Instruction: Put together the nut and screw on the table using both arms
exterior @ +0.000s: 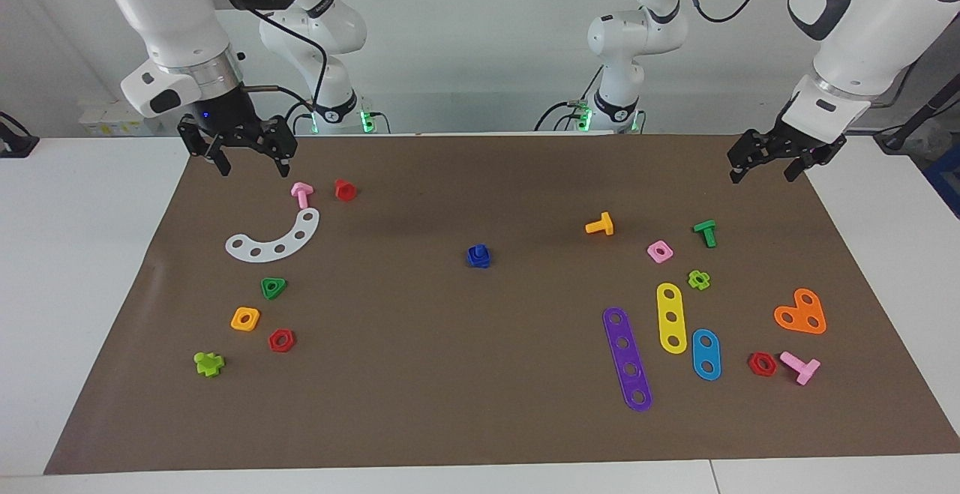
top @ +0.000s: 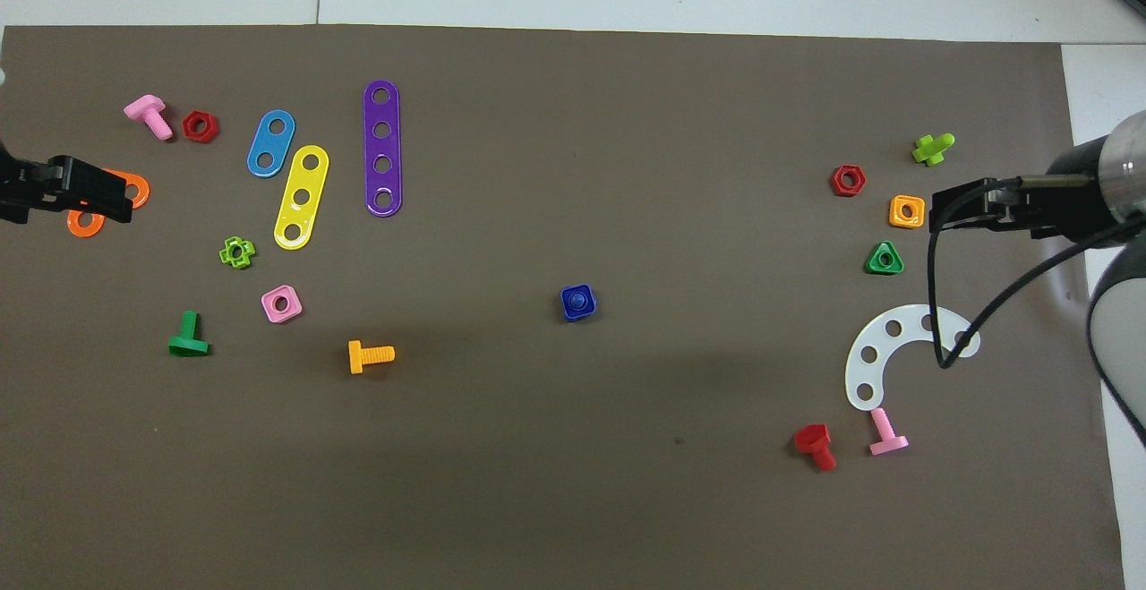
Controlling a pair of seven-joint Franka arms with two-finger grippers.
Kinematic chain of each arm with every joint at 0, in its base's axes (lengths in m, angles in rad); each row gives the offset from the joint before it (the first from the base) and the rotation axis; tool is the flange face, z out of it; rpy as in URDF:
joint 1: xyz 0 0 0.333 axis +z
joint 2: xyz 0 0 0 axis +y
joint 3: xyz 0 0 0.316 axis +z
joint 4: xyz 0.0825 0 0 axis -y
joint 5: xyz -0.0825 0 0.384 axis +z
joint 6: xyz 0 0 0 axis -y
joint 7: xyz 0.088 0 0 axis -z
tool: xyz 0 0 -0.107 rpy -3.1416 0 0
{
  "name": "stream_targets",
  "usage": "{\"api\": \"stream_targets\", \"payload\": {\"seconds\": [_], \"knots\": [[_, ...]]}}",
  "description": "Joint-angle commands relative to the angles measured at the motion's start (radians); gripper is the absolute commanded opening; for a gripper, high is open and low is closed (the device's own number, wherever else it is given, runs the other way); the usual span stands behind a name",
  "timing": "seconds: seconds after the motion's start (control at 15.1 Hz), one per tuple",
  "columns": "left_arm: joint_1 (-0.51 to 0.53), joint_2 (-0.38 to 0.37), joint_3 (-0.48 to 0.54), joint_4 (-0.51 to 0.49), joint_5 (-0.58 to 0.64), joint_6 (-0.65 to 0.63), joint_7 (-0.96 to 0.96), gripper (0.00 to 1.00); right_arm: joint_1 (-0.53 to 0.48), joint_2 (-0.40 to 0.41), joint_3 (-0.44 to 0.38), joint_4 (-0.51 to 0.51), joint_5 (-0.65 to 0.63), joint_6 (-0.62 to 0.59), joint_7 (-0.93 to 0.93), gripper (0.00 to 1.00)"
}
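Blue nut (exterior: 478, 256) sits threaded on the blue screw (top: 578, 301) mid-bench, seemingly assembled; right gripper (exterior: 250, 158) and left gripper (exterior: 766, 163) hover apart, fingers released, empty.

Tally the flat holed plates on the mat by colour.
Purple strip: 1
Yellow strip: 1
Blue strip: 1
Orange heart plate: 1
White curved strip: 1
Total: 5
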Motion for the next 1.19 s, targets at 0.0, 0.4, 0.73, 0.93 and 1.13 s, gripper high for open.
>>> {"api": "stream_targets", "payload": {"seconds": [0.0,0.4,0.73,0.93,1.13], "knots": [[-0.019,-0.002,0.009,0.013,-0.007,0.007,0.002,1.0,-0.014,-0.016,0.006,-0.024,0.011,0.021,-0.02,1.0],[-0.025,-0.002,0.006,0.01,-0.01,0.037,0.002,1.0,-0.014,-0.016,0.005,-0.021,0.011,0.008,-0.023,1.0],[-0.071,-0.013,-0.001,0.004,-0.012,0.033,-0.004,1.0,-0.014,-0.015,0.005,-0.011,-0.007,0.003,-0.026,1.0],[-0.07,-0.015,-0.001,-0.002,-0.012,0.037,-0.006,1.0,-0.015,-0.013,0.005,-0.005,-0.013,-0.008,-0.027,1.0],[-0.067,-0.015,0.0,-0.002,-0.012,0.033,-0.006,1.0,-0.015,-0.013,0.005,-0.005,-0.013,-0.011,-0.027,1.0]]}}
